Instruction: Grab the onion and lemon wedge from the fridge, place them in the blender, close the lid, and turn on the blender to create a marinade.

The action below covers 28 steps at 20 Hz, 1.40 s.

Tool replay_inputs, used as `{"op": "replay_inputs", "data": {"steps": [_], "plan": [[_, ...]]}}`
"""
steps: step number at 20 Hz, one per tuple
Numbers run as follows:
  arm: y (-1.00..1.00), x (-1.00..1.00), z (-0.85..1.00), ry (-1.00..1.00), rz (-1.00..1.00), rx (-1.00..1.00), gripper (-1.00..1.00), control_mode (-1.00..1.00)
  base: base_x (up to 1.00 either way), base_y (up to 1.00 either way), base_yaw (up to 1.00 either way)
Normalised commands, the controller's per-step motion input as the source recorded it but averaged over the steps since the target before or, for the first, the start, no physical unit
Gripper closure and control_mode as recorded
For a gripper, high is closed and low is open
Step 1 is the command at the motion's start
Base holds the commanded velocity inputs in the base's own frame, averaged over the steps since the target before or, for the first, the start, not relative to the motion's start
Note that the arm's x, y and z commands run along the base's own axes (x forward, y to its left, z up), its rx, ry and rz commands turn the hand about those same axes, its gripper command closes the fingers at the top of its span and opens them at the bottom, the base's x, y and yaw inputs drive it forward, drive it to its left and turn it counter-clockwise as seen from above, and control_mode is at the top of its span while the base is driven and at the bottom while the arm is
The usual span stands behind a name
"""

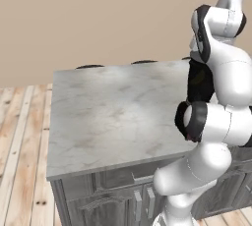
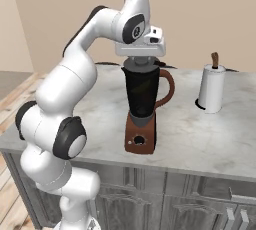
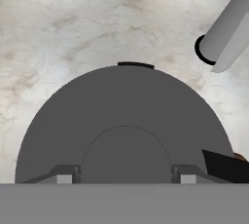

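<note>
Marble-grey counter [image 2: 210,139] underneath, carrying the blender [image 2: 141,104] near its front edge. Left of the blender, rising and bending over it: white arm [image 2: 65,99]. Directly above the blender, pointing straight down: gripper [image 3: 126,178]. Sits right over the lid [image 2: 142,65], a dark-grey disc lying level at the jug mouth. In the hand view, spans the lid's raised round centre with jaws wide, one fingertip [image 3: 65,177] at each side of that dome. Cannot tell whether pressing on it or just clear of it. At the lid's far rim, pokes out a small dark tab [image 3: 136,64]. Below the lid, tapers down black jug to reddish-brown base with dark knob [image 2: 139,139] facing front. On the blender's right side, curves out reddish-brown handle [image 2: 169,89]. Right of the blender and well apart, stands upright a paper towel roll [image 2: 212,90] on a dark foot.
</note>
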Motion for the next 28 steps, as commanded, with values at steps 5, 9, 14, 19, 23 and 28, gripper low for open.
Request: {"op": "replay_inputs", "data": {"steps": [5, 9, 14, 19, 23, 28], "plan": [[-0.03, 0.07, -0.07, 0.0, -0.1, 0.0, 1.0, -1.0, 0.0, 0.0, 0.0], [0.0, 0.0, -0.28, 0.15, -0.03, -0.04, 1.0, -1.0, 0.0, 0.0, 0.0], [0.0, -0.03, -0.25, 0.15, -0.01, -0.03, 1.0, -1.0, 0.0, 0.0, 0.0], [0.0, 0.0, -0.03, 0.07, 0.0, 0.0, 1.0, -1.0, 0.0, 0.0, 0.0], [0.0, 0.0, 0.01, 0.05, 0.0, 0.0, 1.0, -1.0, 0.0, 0.0, 0.0], [0.0, -0.03, 0.0, 0.05, 0.0, 0.0, 1.0, -1.0, 0.0, 0.0, 0.0]]}}
